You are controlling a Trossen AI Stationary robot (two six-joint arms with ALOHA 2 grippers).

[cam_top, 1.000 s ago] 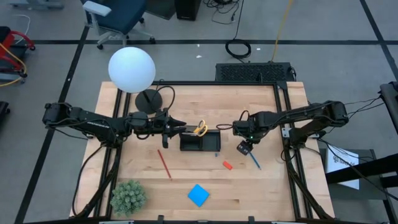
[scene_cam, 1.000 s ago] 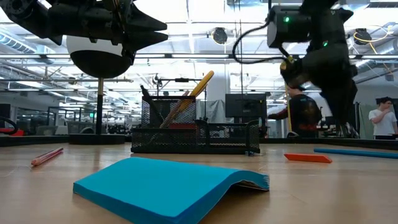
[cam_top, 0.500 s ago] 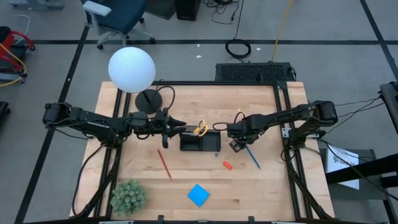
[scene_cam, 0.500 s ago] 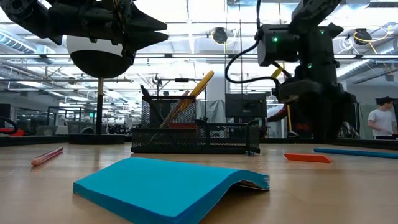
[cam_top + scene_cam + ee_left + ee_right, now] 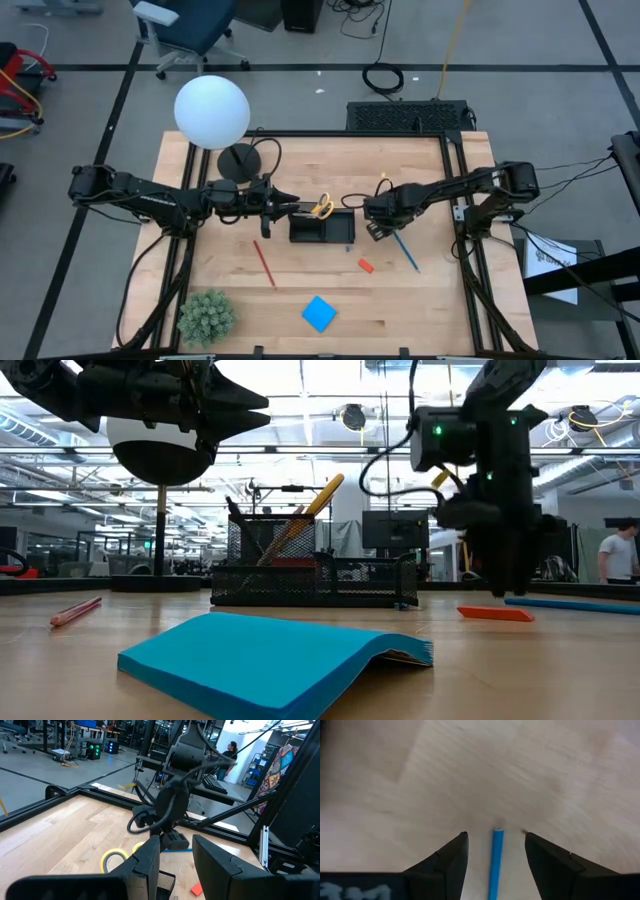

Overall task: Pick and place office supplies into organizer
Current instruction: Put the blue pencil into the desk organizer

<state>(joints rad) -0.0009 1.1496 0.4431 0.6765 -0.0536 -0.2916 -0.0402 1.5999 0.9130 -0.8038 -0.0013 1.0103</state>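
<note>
Over the last second our right hand (image 5: 376,229) has swung in toward the black mesh organizer (image 5: 322,228) and dropped to the wooden worktop (image 5: 420,300) just right of it, fingers parted astride the end of the thin blue pen (image 5: 496,865), not yet clenched. So that pen looks next to go. Our left hand (image 5: 288,207) waits half-open, empty, left of the organizer.

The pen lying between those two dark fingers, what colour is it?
Bright blue. The pen shows best in the right wrist view, lying on the wooden table.
</note>
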